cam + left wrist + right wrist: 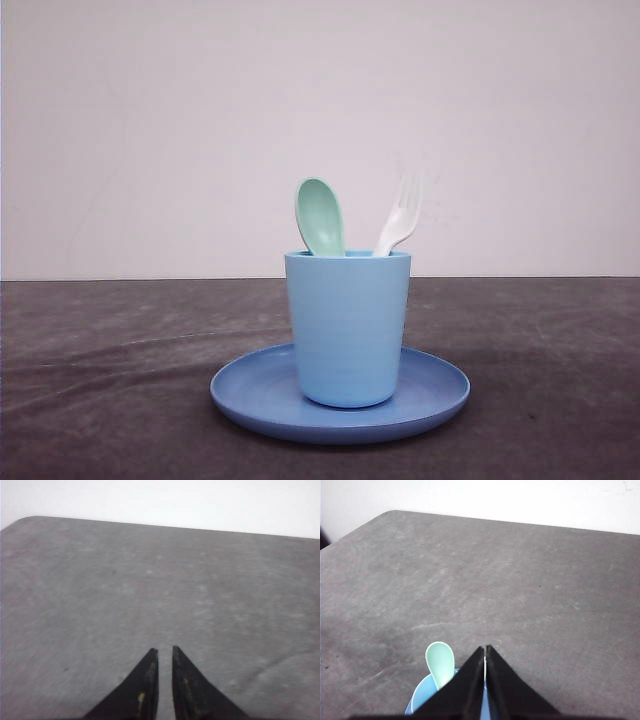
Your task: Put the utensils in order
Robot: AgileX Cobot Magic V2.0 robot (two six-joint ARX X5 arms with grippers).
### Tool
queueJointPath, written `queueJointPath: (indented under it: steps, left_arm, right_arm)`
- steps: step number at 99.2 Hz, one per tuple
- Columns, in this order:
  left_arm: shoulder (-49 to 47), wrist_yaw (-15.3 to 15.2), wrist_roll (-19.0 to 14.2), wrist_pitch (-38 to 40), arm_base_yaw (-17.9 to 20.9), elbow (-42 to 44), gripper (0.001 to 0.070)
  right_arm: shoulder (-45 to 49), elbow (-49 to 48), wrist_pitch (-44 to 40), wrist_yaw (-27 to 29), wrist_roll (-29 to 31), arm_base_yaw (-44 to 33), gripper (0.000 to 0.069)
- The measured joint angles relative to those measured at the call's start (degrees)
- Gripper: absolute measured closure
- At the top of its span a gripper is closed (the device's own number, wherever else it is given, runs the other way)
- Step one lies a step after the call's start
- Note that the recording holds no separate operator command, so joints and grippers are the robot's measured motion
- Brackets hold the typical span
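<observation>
A: Where do the utensils stand?

B: Both are in the cup (347, 325), handles down. The spoon (320, 216) leans to the left side of the rim, bowl up; the fork (399, 217) leans to the right side, tines up. The cup stands upright in the middle of the plate (440, 392), which lies on the grey table (100, 380).

A: Which arm is nearer?

B: The right one. From its wrist camera the right gripper (485, 651) sits high and well short of the cup (422, 697), with the spoon (440, 664) well beyond and below its fingertips. A thin white sliver shows beyond the tips; possibly the fork, too small to tell.

A: Is it gripping?

B: Tips are together. They pinch nothing.

A: Left arm?

B: The left gripper (164, 652) hovers over bare table, its tips closed together, nothing in it.

A: Status?

B: Judged done or nearly so; any remaining move would be straight up, along the handles' axis.
</observation>
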Motion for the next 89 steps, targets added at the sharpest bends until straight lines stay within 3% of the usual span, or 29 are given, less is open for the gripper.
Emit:
queueJointPath:
  steps: [32,40,59,89]
  left_arm:
    - [-9.55,0.35,3.23,1.05,7.15,-10.4,0.0685]
    - [-10.75,0.72,3.89,1.27,7.72,-11.93,0.0685]
    - [-13.0,5.38,6.29,2.21,8.26,-14.58,0.0685]
    - [-13.03,6.25,7.26,3.08,8.37,-14.86,0.0685]
  right_arm:
    - [0.0,0.0,0.0,0.0,0.0,0.0,0.0687]
    - [0.0,0.0,0.0,0.0,0.0,0.0,0.0687]
    - [0.0,-0.02,0.02,0.0,0.0,0.0,0.0687]
    - [0.0,-0.02,0.0,0.0,0.0,0.0,0.0687]
